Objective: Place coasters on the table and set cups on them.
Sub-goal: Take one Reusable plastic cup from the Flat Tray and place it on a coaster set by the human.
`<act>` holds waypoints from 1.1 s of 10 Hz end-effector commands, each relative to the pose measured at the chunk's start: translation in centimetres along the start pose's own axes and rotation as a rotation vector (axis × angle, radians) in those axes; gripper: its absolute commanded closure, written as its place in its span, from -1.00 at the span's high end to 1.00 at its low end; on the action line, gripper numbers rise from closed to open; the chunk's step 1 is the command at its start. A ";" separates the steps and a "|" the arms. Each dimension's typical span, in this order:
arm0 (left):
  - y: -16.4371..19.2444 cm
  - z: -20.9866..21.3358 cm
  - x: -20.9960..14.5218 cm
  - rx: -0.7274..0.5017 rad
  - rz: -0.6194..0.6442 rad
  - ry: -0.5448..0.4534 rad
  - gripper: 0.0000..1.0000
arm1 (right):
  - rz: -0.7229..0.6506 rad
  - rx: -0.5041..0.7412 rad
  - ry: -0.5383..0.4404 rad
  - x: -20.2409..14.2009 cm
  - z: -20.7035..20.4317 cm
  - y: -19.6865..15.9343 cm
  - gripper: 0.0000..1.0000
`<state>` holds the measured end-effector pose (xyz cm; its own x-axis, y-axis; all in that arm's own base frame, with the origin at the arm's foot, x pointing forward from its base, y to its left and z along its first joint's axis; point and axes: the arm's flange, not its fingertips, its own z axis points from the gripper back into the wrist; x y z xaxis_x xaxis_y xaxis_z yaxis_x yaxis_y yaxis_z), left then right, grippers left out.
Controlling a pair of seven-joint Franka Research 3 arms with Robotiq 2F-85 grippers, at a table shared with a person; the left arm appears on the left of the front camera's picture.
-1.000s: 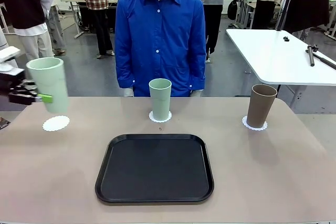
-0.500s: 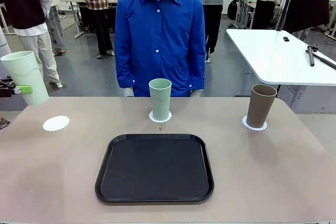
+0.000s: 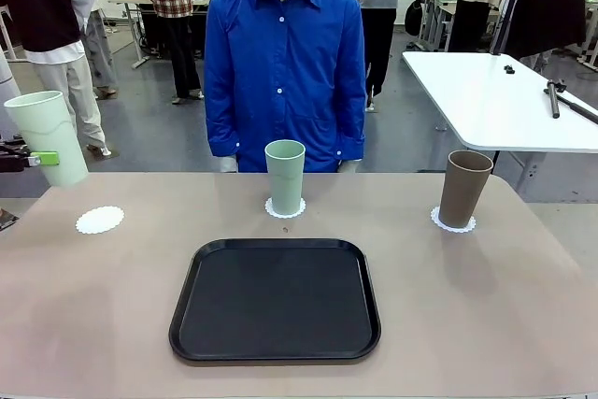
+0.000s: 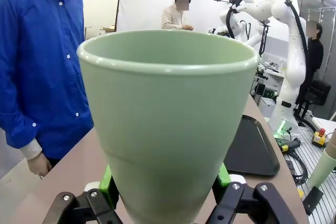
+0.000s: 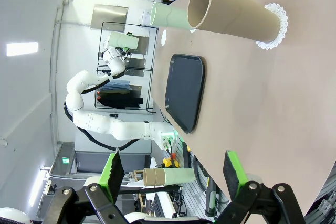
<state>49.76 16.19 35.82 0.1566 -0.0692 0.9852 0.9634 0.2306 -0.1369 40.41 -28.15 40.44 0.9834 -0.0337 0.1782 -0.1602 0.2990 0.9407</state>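
I see broad bare tan surface [image 3: 93, 306] to either side of the black tray [image 3: 275, 299], whose rounded rim sits close to my near edge, and at far left a lacy white coaster [image 3: 99, 220] lies uncovered. My left end effector [image 4: 165, 182] is clamped on a matte mint cup [image 3: 49, 137] held tilted in the air beyond that coaster at the left edge. A second mint cup [image 3: 285, 177] and the brown cup [image 3: 463, 189] stand on their own coasters along the far side, and my right end effector [image 5: 173, 174] hangs with fingers wide apart, empty.
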 end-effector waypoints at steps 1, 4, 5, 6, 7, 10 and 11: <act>-0.2 0.2 0.2 -0.011 -0.011 -0.005 0.68 | -0.003 -0.004 0.000 0.1 0.0 0.0 1.00; 2.1 -0.3 -0.8 -0.013 -0.019 0.022 0.68 | -0.003 -0.004 0.000 0.1 0.0 0.0 1.00; 3.3 -0.4 -1.6 -0.055 -0.039 0.032 0.68 | -0.003 -0.004 0.000 0.1 0.0 0.0 1.00; 4.1 -0.7 -2.6 -0.068 -0.077 0.067 0.68 | -0.003 -0.004 0.000 0.1 0.0 0.0 1.00; 5.2 -1.1 -3.2 -0.090 -0.102 0.088 0.68 | -0.003 -0.004 0.000 0.1 0.0 0.0 1.00; 7.0 -1.6 -5.4 -0.130 -0.123 0.102 0.68 | -0.003 -0.004 0.000 0.1 0.0 0.0 1.00; 7.7 -1.7 -5.9 -0.148 -0.095 0.078 0.68 | -0.003 -0.004 0.000 0.1 0.0 0.0 1.00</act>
<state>56.11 16.18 28.75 0.0878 -0.1813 0.9795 0.9922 0.1028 -0.0699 40.42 -28.14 40.45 0.9834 -0.0336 0.1783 -0.1604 0.2990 0.9407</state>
